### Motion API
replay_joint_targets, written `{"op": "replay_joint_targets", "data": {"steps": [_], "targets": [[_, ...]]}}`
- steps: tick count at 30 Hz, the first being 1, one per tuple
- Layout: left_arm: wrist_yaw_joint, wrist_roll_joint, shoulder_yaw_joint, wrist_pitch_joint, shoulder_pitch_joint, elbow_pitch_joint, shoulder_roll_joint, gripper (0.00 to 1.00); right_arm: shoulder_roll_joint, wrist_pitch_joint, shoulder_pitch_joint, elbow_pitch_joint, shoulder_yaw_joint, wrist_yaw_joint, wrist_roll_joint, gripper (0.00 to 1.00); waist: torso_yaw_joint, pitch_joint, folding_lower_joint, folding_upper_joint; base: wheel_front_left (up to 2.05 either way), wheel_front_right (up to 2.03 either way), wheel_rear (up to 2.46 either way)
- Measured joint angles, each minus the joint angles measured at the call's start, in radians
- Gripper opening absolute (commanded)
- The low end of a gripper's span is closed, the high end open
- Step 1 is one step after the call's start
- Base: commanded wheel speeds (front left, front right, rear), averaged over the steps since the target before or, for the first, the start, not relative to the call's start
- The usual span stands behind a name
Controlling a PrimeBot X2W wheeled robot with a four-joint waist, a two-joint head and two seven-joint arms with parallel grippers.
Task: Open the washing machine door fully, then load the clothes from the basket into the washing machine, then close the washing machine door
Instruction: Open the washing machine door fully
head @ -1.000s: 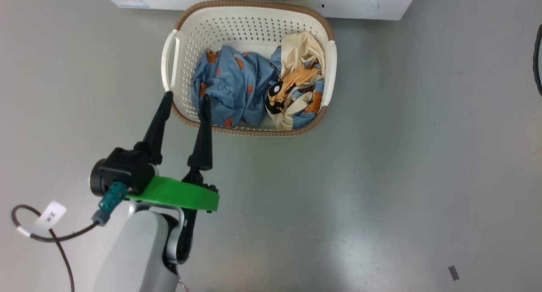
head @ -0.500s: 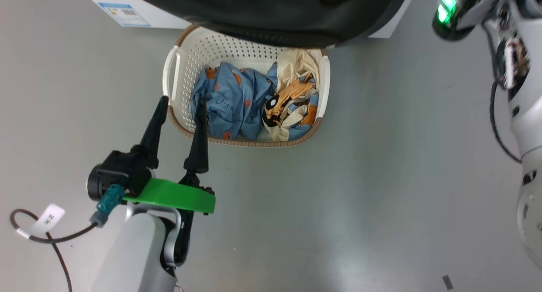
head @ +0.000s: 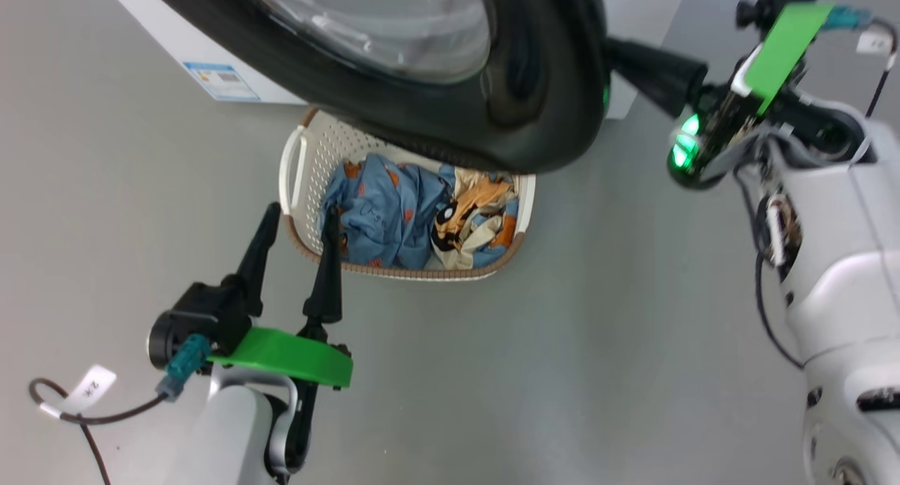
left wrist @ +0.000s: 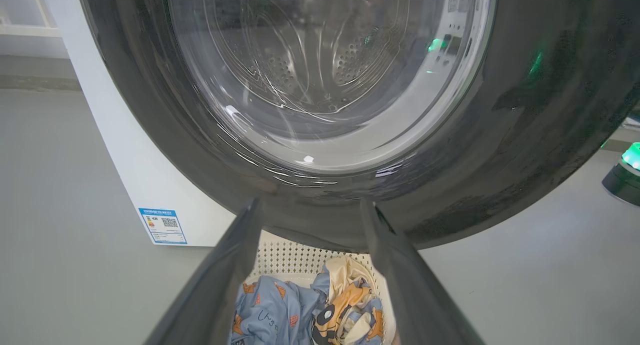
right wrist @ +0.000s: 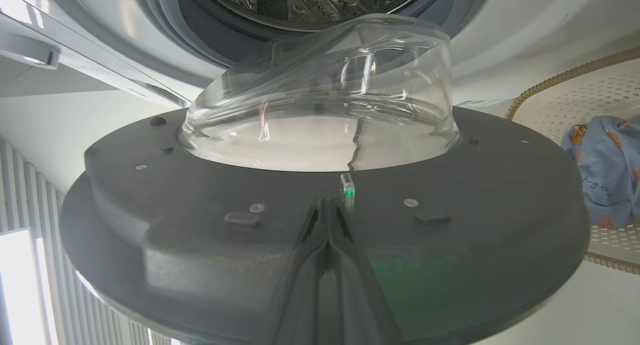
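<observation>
The right gripper (right wrist: 327, 207), closed, rests against the inner face of the part-open washing machine door (head: 548, 84); the left gripper (head: 300, 212) stands open near the basket (head: 290, 176) holding the clothes (head: 380, 218).

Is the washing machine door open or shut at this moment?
Open. The washing machine door shows its inner face and glass bowl, apart from the drum opening; it overhangs the basket.
</observation>
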Motion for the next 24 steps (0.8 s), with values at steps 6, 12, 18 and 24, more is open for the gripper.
{"op": "replay_joint_targets", "data": {"steps": [6,12,18,24], "targets": [[-0.010,0.003,0.002,0.000,0.033,0.022,0.000,1.00,0.026,0.000,0.103,-0.052,0.021,0.000,0.000,0.00,0.000,-0.052,0.0000,0.0000,0.00,0.00,0.00],[-0.027,0.019,0.004,0.000,0.069,0.050,0.000,1.00,0.043,-0.003,0.211,-0.087,0.054,0.000,0.020,0.00,0.004,-0.115,0.0000,0.0000,0.00,0.00,0.00],[-0.043,0.021,0.009,0.000,0.088,0.064,0.001,1.00,0.047,-0.021,0.265,-0.100,0.096,0.000,0.037,0.00,0.006,-0.157,0.0000,0.0000,0.00,0.00,0.00],[-0.054,0.027,0.016,0.000,0.099,0.078,0.001,1.00,0.047,-0.064,0.316,-0.115,0.195,0.000,0.116,0.00,0.010,-0.199,0.0000,0.0000,0.00,0.00,0.00]]}}
